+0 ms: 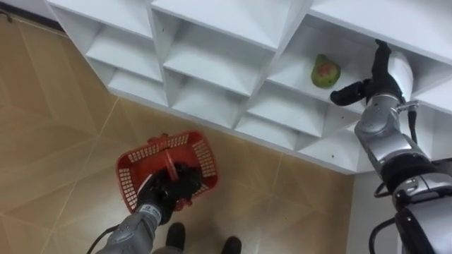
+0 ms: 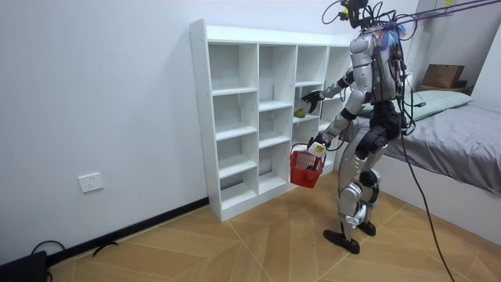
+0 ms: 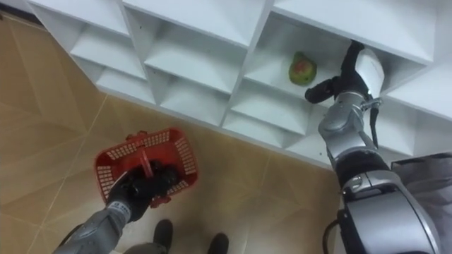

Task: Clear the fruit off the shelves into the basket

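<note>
Mid-reach, by the look of it, with no grasp yet. Right hand point(image 1: 380, 74) up inside a closet point(image 1: 212, 67) compartment, fingers point(image 1: 381, 53) straight and spread, thumb stuck out toward the fruit point(image 1: 325, 71), just beside it and apart from it. Fruit sitting on the board point(image 1: 293, 70) of that compartment, greenish with a reddish patch. Left hand point(image 1: 171, 185) low over the floor point(image 1: 56, 127), fingers curled round the handle point(image 1: 169, 164) of the red basket point(image 1: 138, 166), basket hanging beneath.

Next, probably: slide the right hand sideways to the fruit, wrap the fingers round it, lift clear of the board, then bring it down over the basket and let go. Calls for care with the board above point(image 1: 353, 17), close over the fingertips, and with a round fruit likely to roll toward the back if nudged.

Hard to name the kind of fruit. Fingertips of the right hand lost against the edge of the board above. Middle of the basket covered by the left hand, so contents impossible to judge. Closet cut off at the top and right edges of the eye views.
</note>
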